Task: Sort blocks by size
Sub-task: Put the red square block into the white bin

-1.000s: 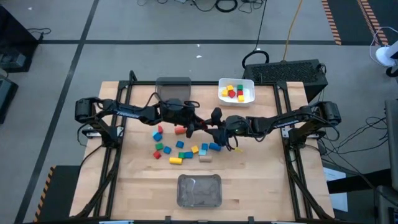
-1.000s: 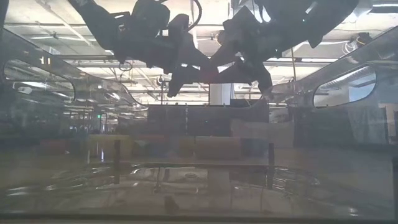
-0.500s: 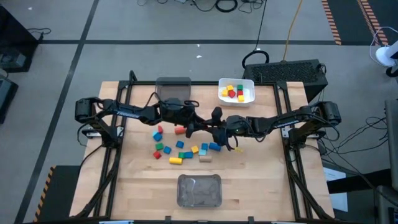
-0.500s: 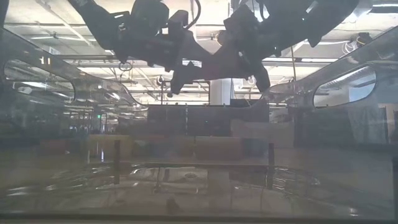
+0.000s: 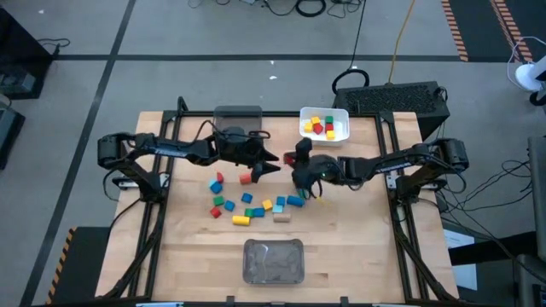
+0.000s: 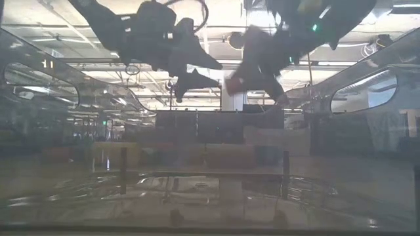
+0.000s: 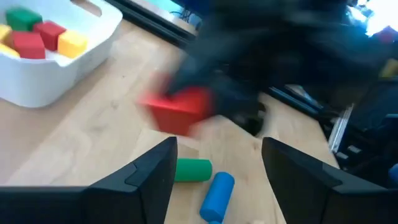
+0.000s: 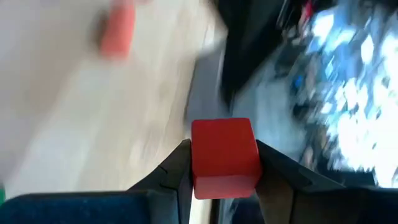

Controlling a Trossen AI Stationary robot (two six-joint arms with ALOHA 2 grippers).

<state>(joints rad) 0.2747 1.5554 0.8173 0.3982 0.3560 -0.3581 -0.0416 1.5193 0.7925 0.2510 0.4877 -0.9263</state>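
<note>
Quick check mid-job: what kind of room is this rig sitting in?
Probably a robotics lab or workshop. The wooden table stands on a bare grey floor with loose cables and striped hazard tape; the low view shows a large open hall with ceiling lights.

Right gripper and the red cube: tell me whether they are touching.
Touching. The right wrist view shows the red cube clamped between the right gripper's two dark fingers, both sides pressed against it.
</note>
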